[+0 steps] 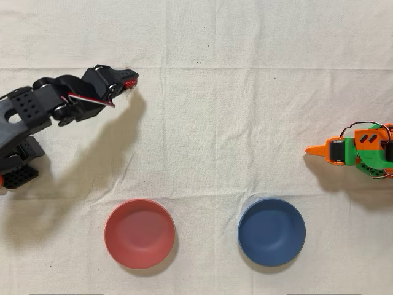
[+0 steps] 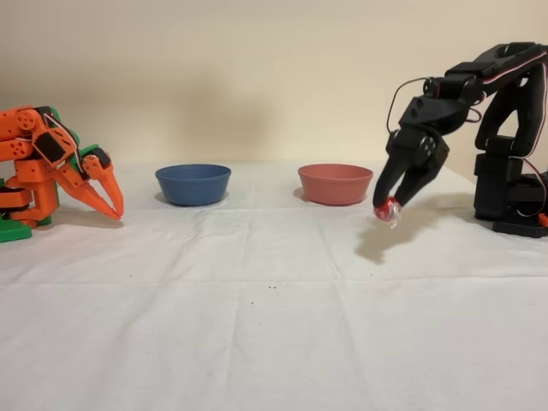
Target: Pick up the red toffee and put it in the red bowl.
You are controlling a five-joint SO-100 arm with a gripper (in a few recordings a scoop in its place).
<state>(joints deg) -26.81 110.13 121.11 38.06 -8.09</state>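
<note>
The red toffee (image 2: pixel 387 209) hangs just above the cloth, pinched between the fingertips of the black arm's gripper (image 2: pixel 388 204), which is shut on it. In the overhead view the gripper (image 1: pixel 129 78) is at the upper left and a sliver of the red toffee (image 1: pixel 130 80) shows at its tip. The red bowl (image 1: pixel 139 233) sits empty at the lower left of the overhead view, well below the gripper. In the fixed view the red bowl (image 2: pixel 335 183) stands just left of the gripper and farther back.
A dark blue bowl (image 1: pixel 271 232) sits right of the red one in the overhead view, also empty. The idle orange arm (image 1: pixel 356 149) rests at the right edge there. White wrinkled cloth (image 1: pixel 209 123) covers the table.
</note>
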